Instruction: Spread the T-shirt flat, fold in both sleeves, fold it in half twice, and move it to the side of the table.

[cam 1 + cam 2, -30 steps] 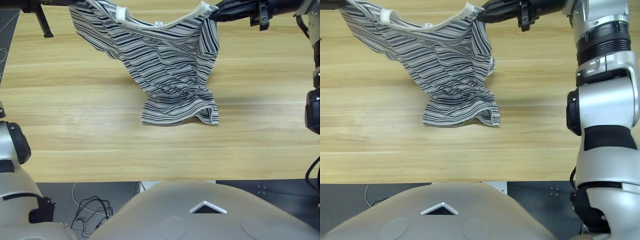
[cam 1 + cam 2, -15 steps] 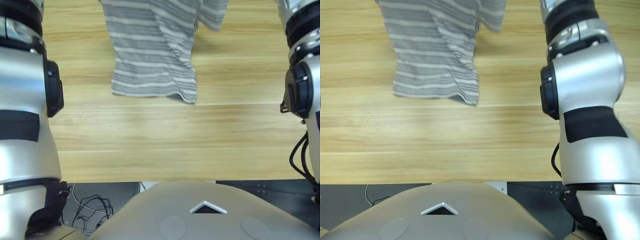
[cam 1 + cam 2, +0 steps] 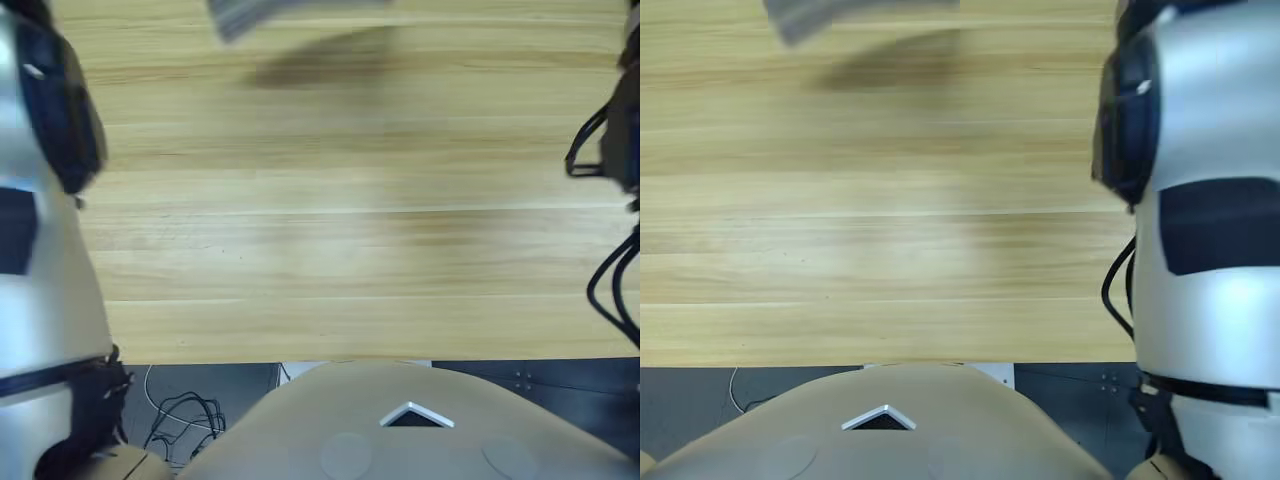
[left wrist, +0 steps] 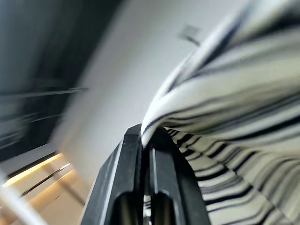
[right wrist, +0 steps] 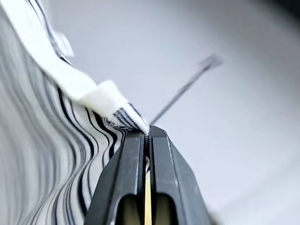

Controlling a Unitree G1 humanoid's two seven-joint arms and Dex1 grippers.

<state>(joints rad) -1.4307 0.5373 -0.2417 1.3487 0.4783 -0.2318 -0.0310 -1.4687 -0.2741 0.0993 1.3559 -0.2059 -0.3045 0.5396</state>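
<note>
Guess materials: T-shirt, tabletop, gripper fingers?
The T-shirt looks like soft knit fabric, probably cotton jersey: it drapes and bunches, with dark stripes and a white collar band. The tabletop looks like light wood or wood-look laminate, matte: grain lines and plank seams. The fingers of the left gripper and right gripper are smooth black with a slight sheen: plastic or coated metal, cannot tell.

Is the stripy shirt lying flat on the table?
No, the T-shirt hangs pinched in the left gripper, its hem above the table.

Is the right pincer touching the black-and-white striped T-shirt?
Touching. The right wrist view shows the right pincer shut on an edge of the black-and-white striped T-shirt.
</note>
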